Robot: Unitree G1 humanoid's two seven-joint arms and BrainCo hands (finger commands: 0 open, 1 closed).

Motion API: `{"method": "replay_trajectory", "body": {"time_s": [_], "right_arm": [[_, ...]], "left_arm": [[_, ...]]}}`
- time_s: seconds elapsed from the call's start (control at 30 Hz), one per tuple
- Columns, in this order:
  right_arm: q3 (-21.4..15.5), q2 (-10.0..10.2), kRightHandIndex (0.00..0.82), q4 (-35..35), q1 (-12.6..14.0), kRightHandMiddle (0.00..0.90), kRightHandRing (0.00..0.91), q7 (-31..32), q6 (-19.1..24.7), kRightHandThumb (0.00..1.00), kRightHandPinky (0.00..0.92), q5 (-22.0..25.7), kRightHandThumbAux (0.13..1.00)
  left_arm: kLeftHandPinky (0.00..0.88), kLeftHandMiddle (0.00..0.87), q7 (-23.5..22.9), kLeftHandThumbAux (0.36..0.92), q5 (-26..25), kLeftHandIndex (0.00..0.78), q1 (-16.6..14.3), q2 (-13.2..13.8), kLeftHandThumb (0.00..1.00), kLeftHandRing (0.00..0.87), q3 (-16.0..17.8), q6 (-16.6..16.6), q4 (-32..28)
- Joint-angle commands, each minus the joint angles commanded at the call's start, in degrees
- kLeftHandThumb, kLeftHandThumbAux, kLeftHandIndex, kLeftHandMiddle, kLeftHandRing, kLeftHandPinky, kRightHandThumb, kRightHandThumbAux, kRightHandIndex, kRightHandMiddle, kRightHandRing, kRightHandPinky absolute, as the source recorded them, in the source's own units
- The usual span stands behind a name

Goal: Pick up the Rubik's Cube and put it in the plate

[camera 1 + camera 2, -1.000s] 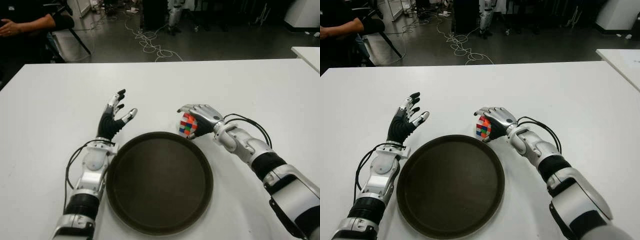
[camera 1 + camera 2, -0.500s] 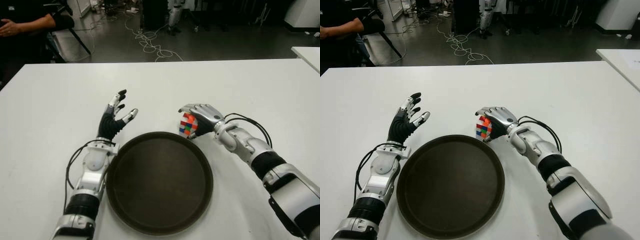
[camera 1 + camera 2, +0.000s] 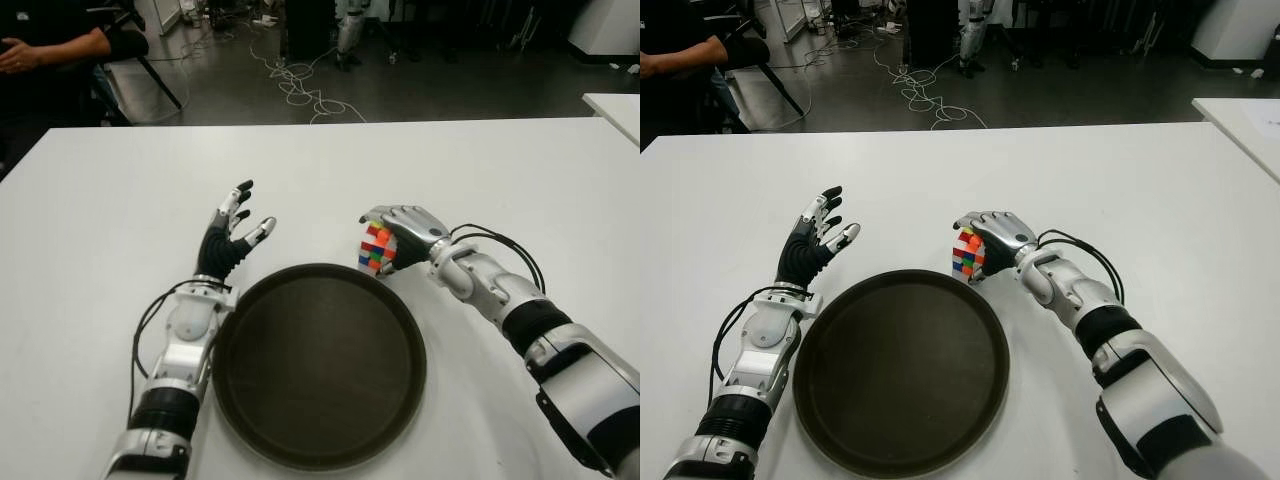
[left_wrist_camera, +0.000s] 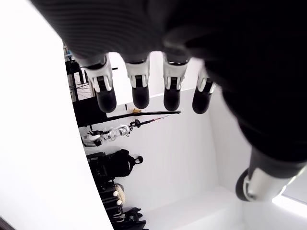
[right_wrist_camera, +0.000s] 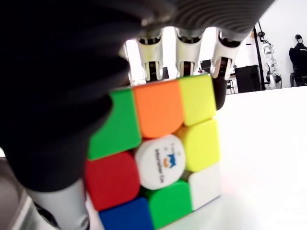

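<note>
Left hand [image 3: 228, 240] beside the plate's left rim, fingers [image 4: 139, 93] spread wide, holding nothing. One dark round plate [image 3: 250, 400] in the middle of the white table [image 3: 100, 200] — nothing in it yet. Just past the plate's far right rim, one Rubik's Cube [image 3: 376, 248], wrapped by the right hand [image 3: 408, 232], fingers [image 5: 187, 52] curled over its top. Grasp step, most likely. Next — lift the cube, carry it a little toward the left, over the plate, then let go gently.
</note>
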Motion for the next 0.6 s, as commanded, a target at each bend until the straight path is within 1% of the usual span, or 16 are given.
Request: {"method": "replay_trajectory", "body": {"time_s": [0.2,0.27,0.37,0.47,0.53,0.57,0.6], "right_arm": [[0.1,0.1,0.251,0.4,-0.1,0.293,0.311,-2.4,0.3,0.0,0.345,-0.5,0.9],[0.1,0.1,0.255,0.6,-0.1,0.304,0.323,-3.1,0.6,0.014,0.357,-0.5,0.917],[0.1,0.3,0.249,0.9,-0.1,0.302,0.319,-3.8,1.2,0.096,0.354,-0.5,0.934],[-0.1,0.5,0.246,0.9,0.0,0.301,0.314,-4.8,2.2,0.146,0.355,-0.4,0.934],[-0.2,0.6,0.245,0.9,0.2,0.307,0.316,-5.5,2.6,0.241,0.363,-0.2,0.923],[-0.3,0.7,0.245,0.8,0.3,0.309,0.317,-5.8,2.6,0.261,0.365,-0.1,0.92],[-0.4,0.7,0.243,0.7,0.3,0.31,0.317,-6.0,2.7,0.323,0.365,0.0,0.91]], "left_arm": [[0.0,0.081,-0.1,0.592,-0.1,0.046,0.1,-0.1,0.0,0.023,0.0,-0.1,-0.1],[0.0,0.085,0.0,0.604,0.0,0.05,0.1,-0.1,0.0,0.026,0.0,-0.3,-0.2],[0.002,0.09,0.1,0.621,0.1,0.054,0.1,-0.1,0.0,0.029,-0.1,-0.5,-0.2],[0.003,0.09,0.3,0.624,0.4,0.054,0.0,0.0,0.0,0.031,-0.1,-0.7,0.1],[0.008,0.088,0.4,0.626,0.5,0.054,-0.1,0.0,0.0,0.034,-0.1,-0.8,0.4],[0.01,0.088,0.4,0.627,0.5,0.054,0.0,0.1,0.0,0.034,-0.1,-0.8,0.3],[0.009,0.086,0.4,0.624,0.5,0.053,0.0,0.1,0.0,0.034,-0.1,-0.8,0.3]]}}
